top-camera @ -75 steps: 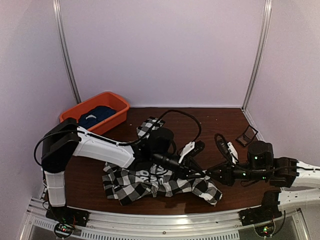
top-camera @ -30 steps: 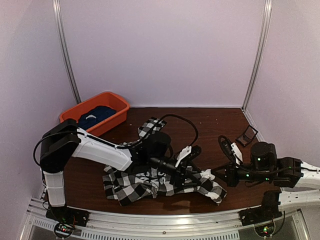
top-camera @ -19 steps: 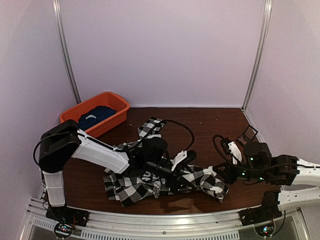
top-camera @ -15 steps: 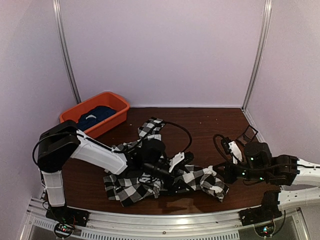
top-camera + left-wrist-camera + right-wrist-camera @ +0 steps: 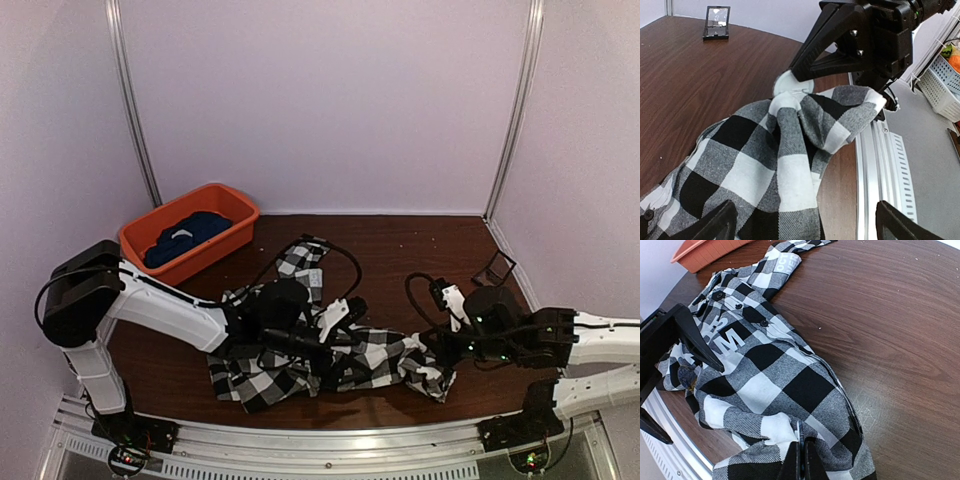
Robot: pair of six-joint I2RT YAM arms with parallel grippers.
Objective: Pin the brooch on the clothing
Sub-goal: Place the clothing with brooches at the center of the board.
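- While my right gripper (image 5: 801, 460) is clenched tight on the brooch (image 5: 790, 84), a small white disc at a raised fold of the shirt (image 5: 765, 165), my left gripper (image 5: 805, 226) hangs spread wide, holding nothing.
- Shirt lies crumpled front-centre on the table (image 5: 690, 65), betw. both arms; brooch is at its right-hand corner, near the rail (image 5: 880, 165).
- Risk 1: fold has no 2nd hand bracing it, so a push prob. shoves cloth away instead of piercing.
- Risk 2: can't tell if the pin is thru or latched. If I let go too soon, the disc drops, maybe off the near edge.
- Risk 3: my pinch may catch cloth + disc together; backing off would drag the corner along.
- Risk 4: a left re-grab is tight, w/ my open fingers near the right ones. A bump could knock the brooch loose.
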